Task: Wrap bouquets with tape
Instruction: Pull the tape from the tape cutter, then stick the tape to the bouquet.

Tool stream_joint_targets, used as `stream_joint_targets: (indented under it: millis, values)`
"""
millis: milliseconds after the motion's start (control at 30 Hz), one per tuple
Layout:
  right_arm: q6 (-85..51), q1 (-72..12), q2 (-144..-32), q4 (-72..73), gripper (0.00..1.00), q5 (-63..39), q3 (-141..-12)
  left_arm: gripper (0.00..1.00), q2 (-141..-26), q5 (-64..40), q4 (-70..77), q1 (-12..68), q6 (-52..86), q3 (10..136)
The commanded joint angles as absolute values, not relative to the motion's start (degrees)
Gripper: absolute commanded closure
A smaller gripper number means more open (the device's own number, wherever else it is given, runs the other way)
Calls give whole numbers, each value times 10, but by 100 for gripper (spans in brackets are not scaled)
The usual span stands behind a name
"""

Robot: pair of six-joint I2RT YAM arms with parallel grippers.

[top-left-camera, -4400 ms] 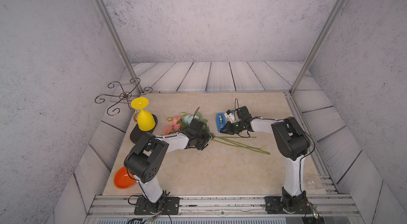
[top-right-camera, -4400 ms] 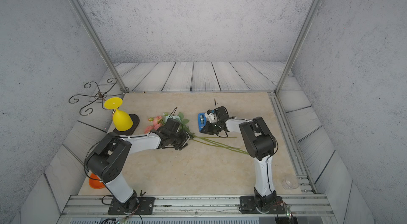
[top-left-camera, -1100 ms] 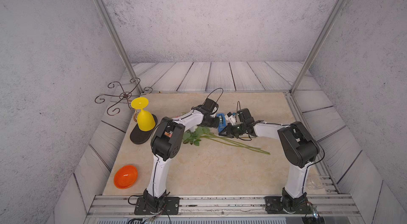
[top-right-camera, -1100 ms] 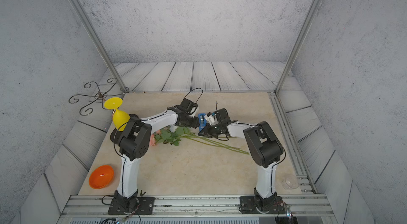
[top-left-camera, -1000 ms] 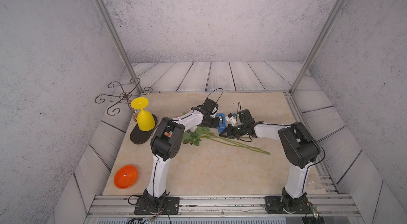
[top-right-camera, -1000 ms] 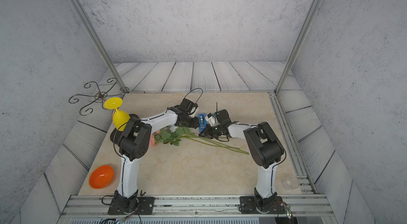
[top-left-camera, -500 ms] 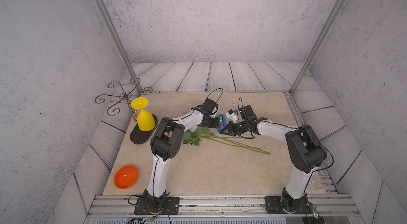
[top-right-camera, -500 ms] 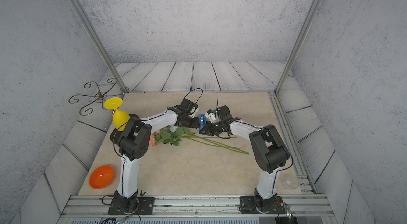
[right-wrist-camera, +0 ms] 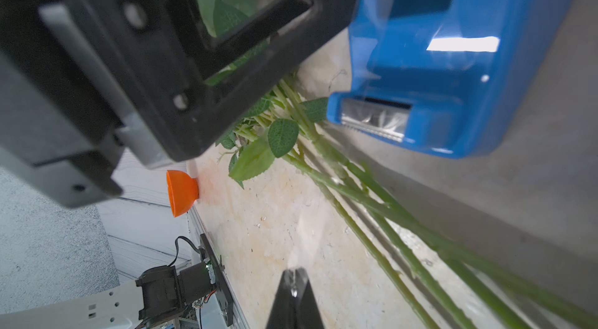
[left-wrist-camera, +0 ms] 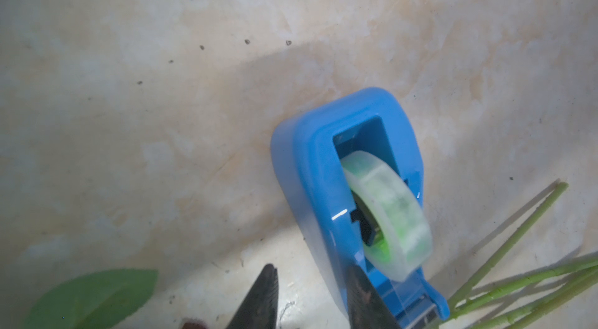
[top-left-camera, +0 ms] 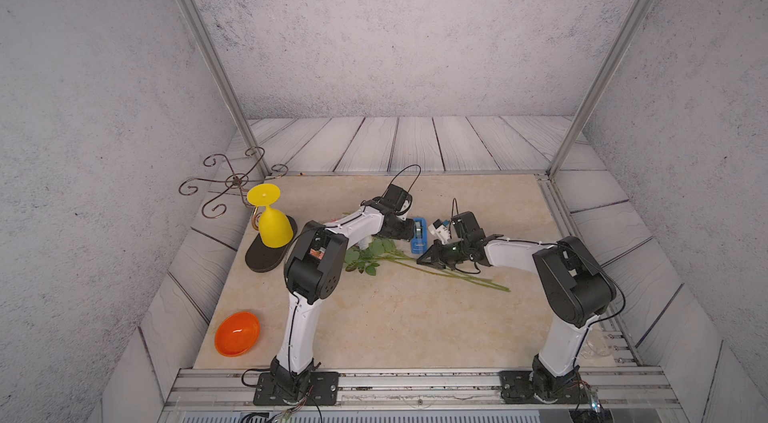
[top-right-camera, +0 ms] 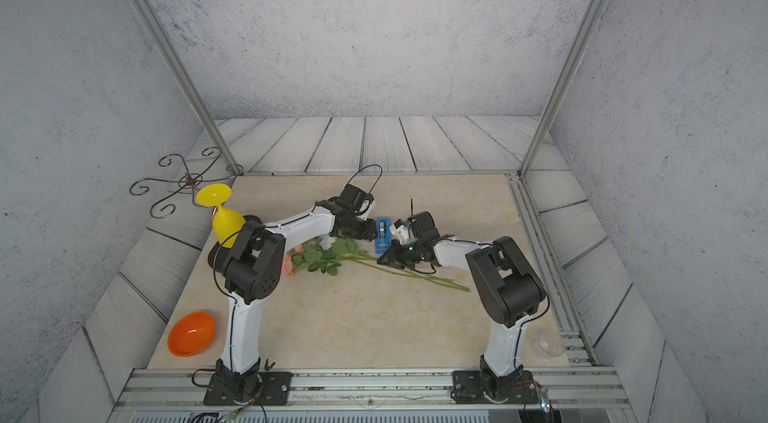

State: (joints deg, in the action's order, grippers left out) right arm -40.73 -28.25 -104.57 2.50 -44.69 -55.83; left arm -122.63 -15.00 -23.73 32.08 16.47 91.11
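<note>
The bouquet (top-left-camera: 449,271) lies flat on the table, its leaves (top-right-camera: 324,254) and pink blooms (top-right-camera: 286,265) to the left and its thin green stems (right-wrist-camera: 356,188) running right. Behind the stems stands the blue dispenser (top-left-camera: 419,234) with the pale tape roll (left-wrist-camera: 388,214). My left gripper (left-wrist-camera: 312,266) is open at the dispenser (top-right-camera: 383,236); one finger lies over its blue body and the other over bare table beside it. My right gripper (right-wrist-camera: 293,272) is shut on the tape's free end. A faint clear strip runs from it back to the cutter. It hovers over the stems (top-left-camera: 419,261).
An upturned yellow goblet (top-left-camera: 270,221) stands on a black oval pad (top-left-camera: 266,254) at the left. A curly metal stand (top-left-camera: 232,182) is behind it. An orange bowl (top-left-camera: 237,333) sits front left and a small clear cup (top-right-camera: 548,344) front right.
My left gripper left the bouquet's blooms and now stays at the dispenser. Over the last second my right arm's elbow swung right and its shut gripper drew slightly away from the cutter.
</note>
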Motion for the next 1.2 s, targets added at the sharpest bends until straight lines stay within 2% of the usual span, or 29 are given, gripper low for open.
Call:
stream_joint_targets:
  millis: [0, 200, 700, 900, 1167]
  values:
    - [-427, -295, -1052, 46, 100, -452, -550, 60, -1227, -155, -247, 326, 160, 920]
    - [-481, -297, -1055, 116, 100, -453, -510, 59, -1226, -160, -240, 330, 165, 920]
    - [-467, -296, -1054, 96, 100, -448, -488, 60, -1226, -149, -236, 340, 162, 900]
    - [-466, -296, -1057, 104, 100, -447, -467, 60, -1225, -177, -223, 348, 164, 888]
    - [-482, -296, -1075, 133, 100, -455, -457, 61, -1216, -151, -229, 354, 180, 866]
